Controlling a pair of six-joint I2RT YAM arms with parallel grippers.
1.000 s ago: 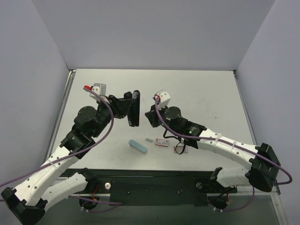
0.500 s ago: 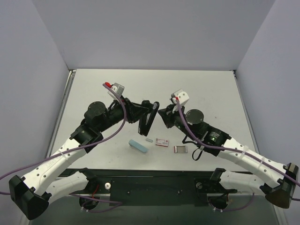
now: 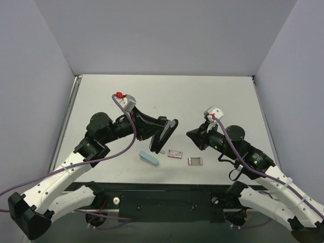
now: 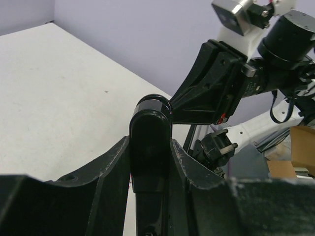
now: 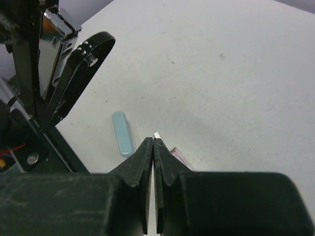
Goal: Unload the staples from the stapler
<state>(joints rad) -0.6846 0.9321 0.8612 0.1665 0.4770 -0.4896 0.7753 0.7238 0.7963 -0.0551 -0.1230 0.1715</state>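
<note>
left gripper (image 3: 158,132) clamps the black stapler (image 3: 171,126), tilted, centre of top view. right gripper (image 3: 191,135) pinched closed on nothing, right of centre. staples (image 5: 157,134): tiny pale sliver on the table (image 3: 212,96), just above right fingertips in right wrist view, near light blue stapler (image 3: 149,158) and 2 small boxes (image 3: 175,153).

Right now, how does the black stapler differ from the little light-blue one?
The black stapler is clamped in the left hand and tilted above the table; the light-blue stapler lies flat on it, untouched. The black one is clearly larger. It also looks swung open, with shiny metal showing in the right wrist view, while the blue one shows no opening. Both are long and narrow with rounded ends.
</note>
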